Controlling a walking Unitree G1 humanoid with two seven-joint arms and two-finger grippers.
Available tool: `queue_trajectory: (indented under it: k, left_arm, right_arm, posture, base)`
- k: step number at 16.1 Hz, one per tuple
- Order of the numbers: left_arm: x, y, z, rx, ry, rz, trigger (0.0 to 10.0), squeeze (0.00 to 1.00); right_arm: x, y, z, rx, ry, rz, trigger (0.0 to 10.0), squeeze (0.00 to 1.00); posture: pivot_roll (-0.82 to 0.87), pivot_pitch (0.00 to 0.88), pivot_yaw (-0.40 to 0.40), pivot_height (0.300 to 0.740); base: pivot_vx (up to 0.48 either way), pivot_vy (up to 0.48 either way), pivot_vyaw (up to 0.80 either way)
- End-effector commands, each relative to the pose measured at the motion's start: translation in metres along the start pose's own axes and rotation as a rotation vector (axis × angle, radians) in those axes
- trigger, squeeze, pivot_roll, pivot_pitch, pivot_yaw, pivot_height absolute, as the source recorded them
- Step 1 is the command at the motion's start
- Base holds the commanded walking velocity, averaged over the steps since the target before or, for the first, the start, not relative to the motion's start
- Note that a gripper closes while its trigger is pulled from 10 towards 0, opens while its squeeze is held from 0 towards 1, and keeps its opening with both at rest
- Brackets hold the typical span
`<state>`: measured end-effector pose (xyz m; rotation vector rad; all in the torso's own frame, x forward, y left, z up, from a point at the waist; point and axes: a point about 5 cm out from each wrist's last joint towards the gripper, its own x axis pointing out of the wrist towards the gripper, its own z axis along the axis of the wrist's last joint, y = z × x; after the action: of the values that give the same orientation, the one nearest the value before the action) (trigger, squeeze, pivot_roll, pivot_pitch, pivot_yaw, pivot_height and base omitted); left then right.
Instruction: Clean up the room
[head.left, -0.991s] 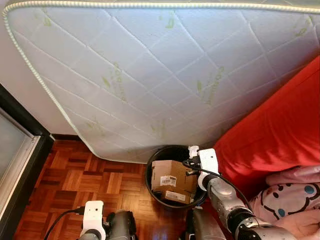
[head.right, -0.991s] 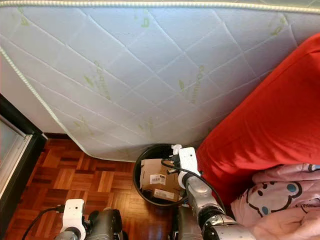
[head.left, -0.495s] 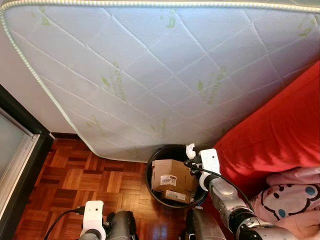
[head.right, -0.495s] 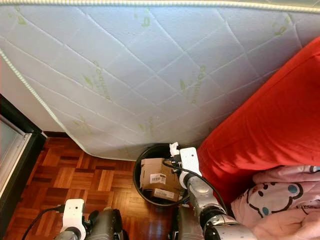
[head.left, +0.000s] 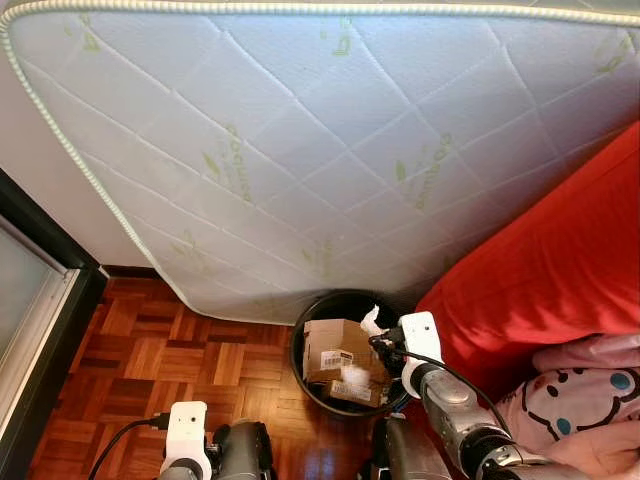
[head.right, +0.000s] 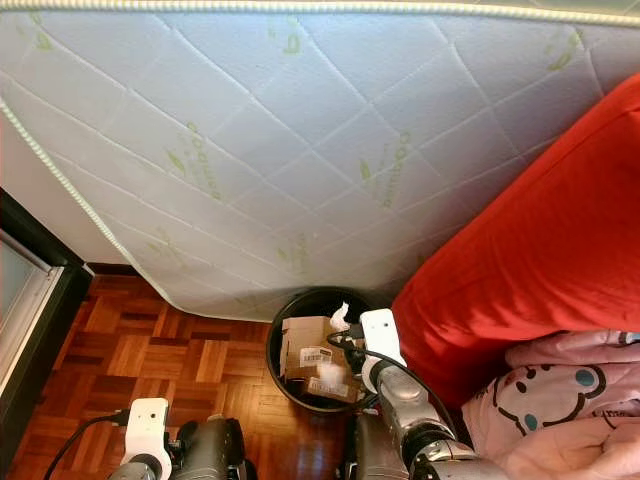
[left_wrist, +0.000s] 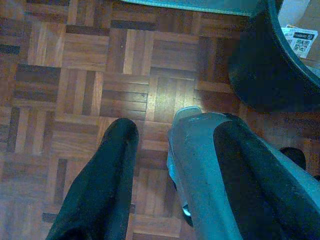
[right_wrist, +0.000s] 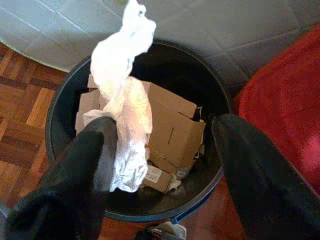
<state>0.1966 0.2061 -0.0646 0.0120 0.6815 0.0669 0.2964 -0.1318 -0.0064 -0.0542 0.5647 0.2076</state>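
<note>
**Releasing crumpled paper into the waste bin**

The right gripper (right_wrist: 160, 150) is positioned above the black bin (head.left: 300, 365), which stands on the parquet floor (head.left: 150, 350) between the leaning mattress (head.left: 320, 150) and the red sofa (head.left: 560, 260). Its fingers are spread wide. The crumpled white paper (right_wrist: 122, 100) hangs against one finger (right_wrist: 85, 170) and is not clamped; a lower part of it appears to be dropping toward the cardboard boxes (right_wrist: 170, 130) inside the bin.

Procedure, as judged from this position:
1. Hold the wrist over the bin opening until the paper separates fully.
2. If the paper clings to the finger, a small shake inside the rim should free it.
3. Avoid drifting toward the sofa, where the paper could fall outside.

The left gripper (left_wrist: 175, 165) hangs idle over the floor with its fingers apart.
</note>
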Motion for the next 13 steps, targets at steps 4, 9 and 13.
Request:
queue_trajectory:
  k: [4, 9, 13]
  left_arm:
    - [-0.015, -0.006, -0.042, -0.001, 0.175, -0.018, 10.0, 0.00]
    - [-0.016, -0.007, -0.043, -0.001, 0.182, -0.017, 10.0, 0.00]
    - [-0.017, -0.004, -0.045, -0.001, 0.184, -0.015, 10.0, 0.00]
  right_arm:
    - [-0.003, 0.003, -0.013, 0.035, 0.046, 0.002, 10.0, 1.00]
    - [-0.005, 0.003, -0.027, -0.033, 0.170, 0.024, 10.0, 1.00]
    - [-0.004, 0.005, -0.022, 0.010, 0.119, 0.036, 10.0, 0.00]
  posture:
    - [0.09, 0.213, -0.037, 0.638]
    - [0.09, 0.213, -0.038, 0.638]
    - [0.09, 0.216, -0.037, 0.638]
  base:
    - [0.000, 0.000, 0.00]
    - [0.000, 0.000, 0.00]
    - [0.000, 0.000, 0.00]
